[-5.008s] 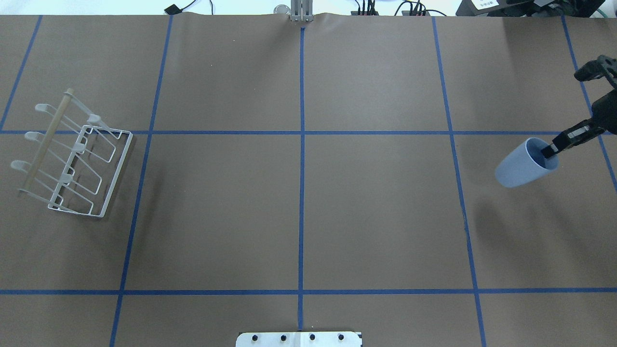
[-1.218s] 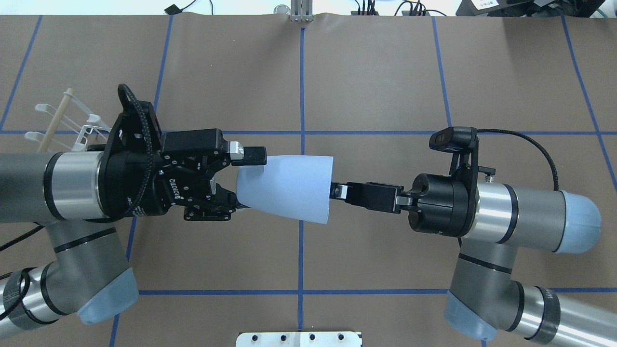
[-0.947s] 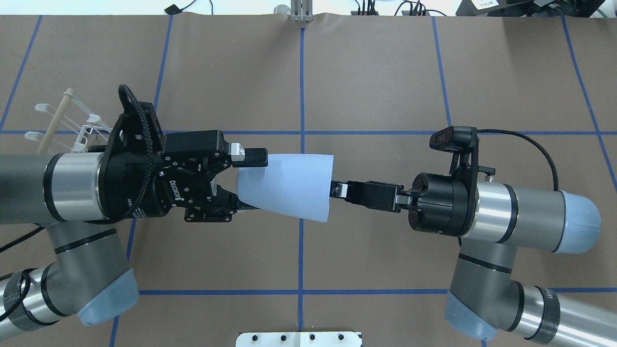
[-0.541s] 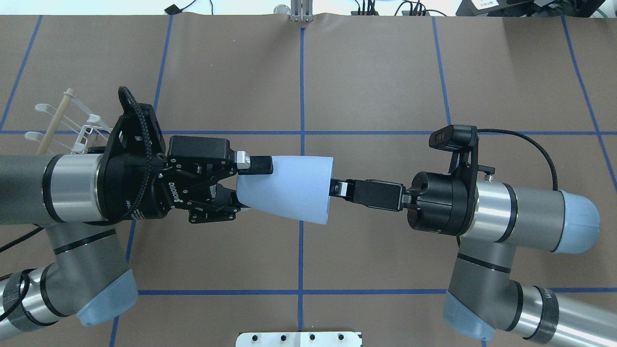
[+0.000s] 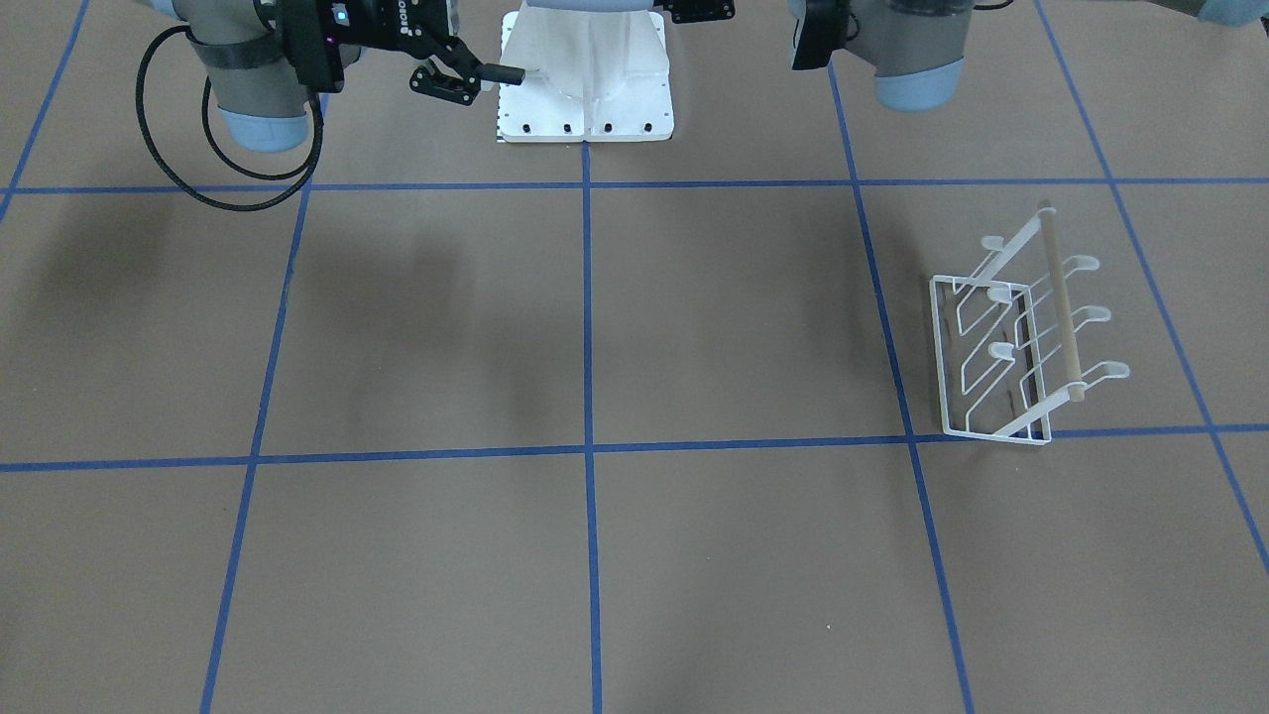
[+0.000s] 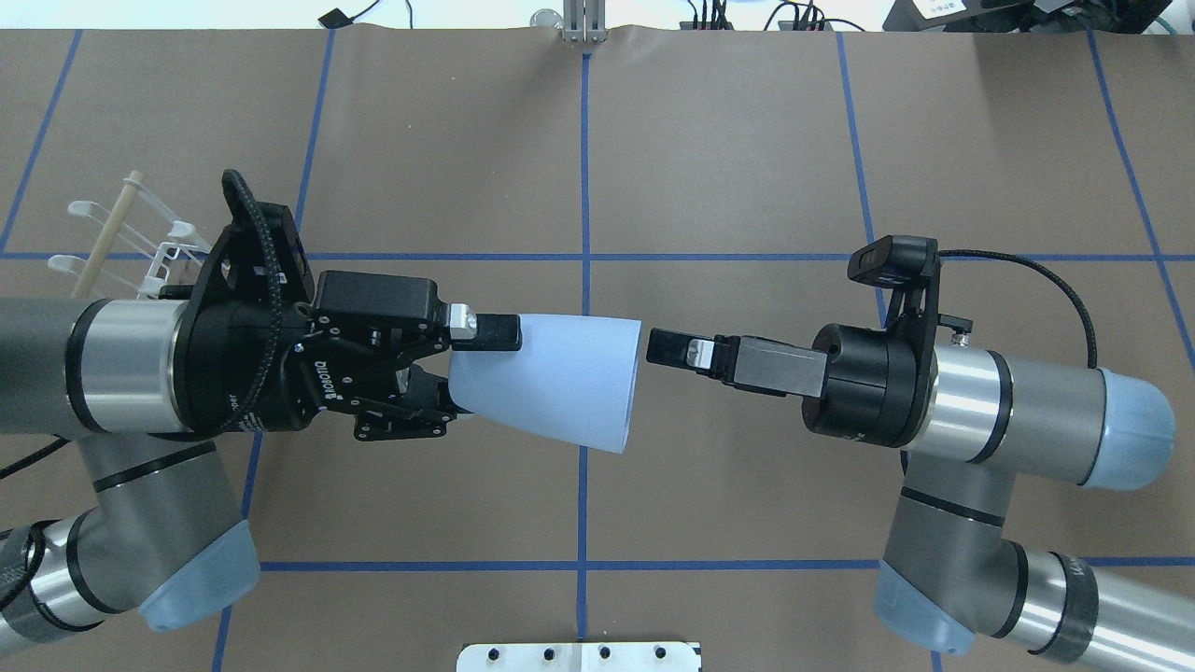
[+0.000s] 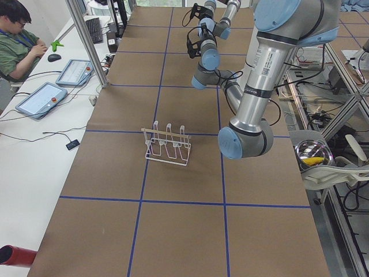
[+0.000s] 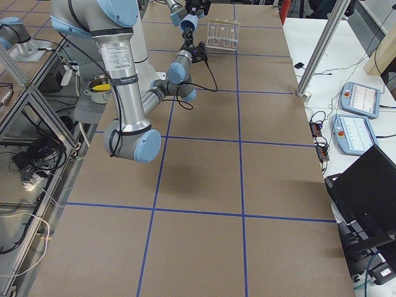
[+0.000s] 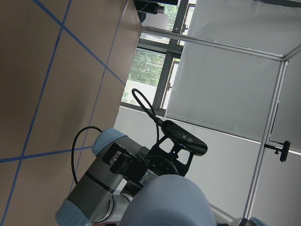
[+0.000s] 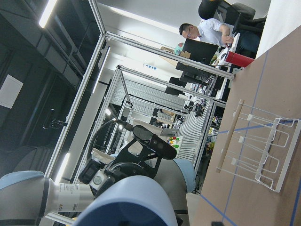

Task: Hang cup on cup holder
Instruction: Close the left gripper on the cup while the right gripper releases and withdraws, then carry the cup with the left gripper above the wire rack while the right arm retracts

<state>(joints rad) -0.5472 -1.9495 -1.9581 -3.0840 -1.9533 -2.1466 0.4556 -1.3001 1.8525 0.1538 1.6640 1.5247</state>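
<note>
We are in the middle of the hand-over. The cup (image 6: 560,383) hangs in the air over the middle of the worktop (image 6: 747,140), well away from every edge. It lies on its side with its mouth towards the right edge and its narrow base towards the left.

The left gripper (image 6: 471,373) pinches the base end, one finger on the far side and one on the near side. The right gripper (image 6: 674,347) sits just outside the rim, apart from it. In the front-facing view its fingers look spread wide with nothing between them. So we judge that the cup now rests with the left arm (image 6: 56,364) alone.

The rack (image 5: 1059,307) stands near the left edge, about halfway between the far edge and the robot's edge. All its prongs are bare.

Next we would draw the right arm (image 6: 1008,411) back towards its own edge. Then we would swing the left wrist round to the rack and turn the cup mouth-down onto a prong (image 5: 1086,263). The base-end grip suits that move.

Both forearms lie about level, wrists sharply bent, and the grippers point at each other along one line across the worktop.
</note>
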